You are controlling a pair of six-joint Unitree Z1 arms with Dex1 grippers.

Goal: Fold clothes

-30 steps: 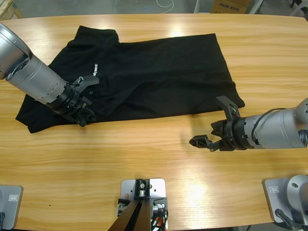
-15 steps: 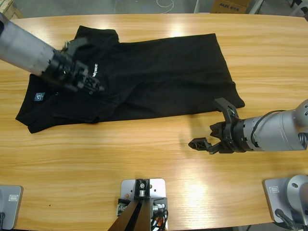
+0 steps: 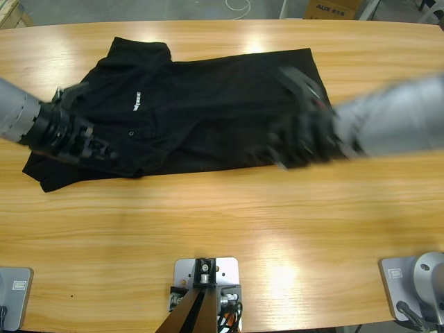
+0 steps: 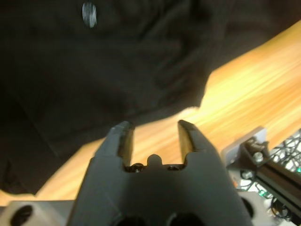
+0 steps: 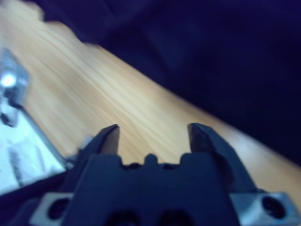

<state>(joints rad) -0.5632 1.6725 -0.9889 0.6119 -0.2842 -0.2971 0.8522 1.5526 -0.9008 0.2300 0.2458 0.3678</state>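
polo shirt (image 3: 222,111) lies flat on table (image 3: 229,215); left gripper (image 4: 153,136) and right gripper (image 5: 153,136) both gape, holding nothing.

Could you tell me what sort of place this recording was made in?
Probably a robotics lab or workshop: a long wooden table with a black polo shirt laid out, concrete floor and a cardboard box beyond it.

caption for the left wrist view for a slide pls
Left gripper, jaws open and empty, poised over the near edge of the black polo shirt on the wooden table.
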